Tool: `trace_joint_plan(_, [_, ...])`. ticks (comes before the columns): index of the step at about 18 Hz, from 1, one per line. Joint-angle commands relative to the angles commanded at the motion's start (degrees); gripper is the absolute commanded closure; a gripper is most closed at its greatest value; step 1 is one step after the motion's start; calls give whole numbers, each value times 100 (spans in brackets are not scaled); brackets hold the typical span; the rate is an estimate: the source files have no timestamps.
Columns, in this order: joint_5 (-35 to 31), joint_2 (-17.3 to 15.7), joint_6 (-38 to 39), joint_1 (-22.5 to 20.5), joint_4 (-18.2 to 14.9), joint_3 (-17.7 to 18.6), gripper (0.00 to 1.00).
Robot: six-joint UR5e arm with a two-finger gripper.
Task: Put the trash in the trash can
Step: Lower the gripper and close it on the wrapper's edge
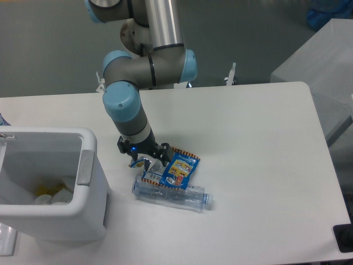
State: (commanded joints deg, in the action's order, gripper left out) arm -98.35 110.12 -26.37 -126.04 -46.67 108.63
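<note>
White table, rounded corner far right, wide bare top to the right of the trash. Trash can sits at the left edge, white boxy plastic, grey tab on rim. Gripper down at the snack wrapper, fingers at its left end; grip unclear. Wrapper crumpled blue, orange-striped edges, print unreadable, lying on the crushed clear bottle.

Lab: robot arm, bare white table
</note>
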Motion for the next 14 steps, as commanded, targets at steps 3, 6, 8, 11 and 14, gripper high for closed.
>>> trace_joint_plan(3, [-26, 79, 0, 0, -9, -44, 0])
trace_joint_plan(6, [-62, 123, -17, 0, 0, -53, 0])
trace_joint_plan(8, [-70, 141, -26, 0, 0, -53, 0])
trace_joint_plan(11, [-79, 167, -26, 0, 9, -53, 0])
trace_joint_plan(14, [-175, 176, -35, 0, 9, -35, 0])
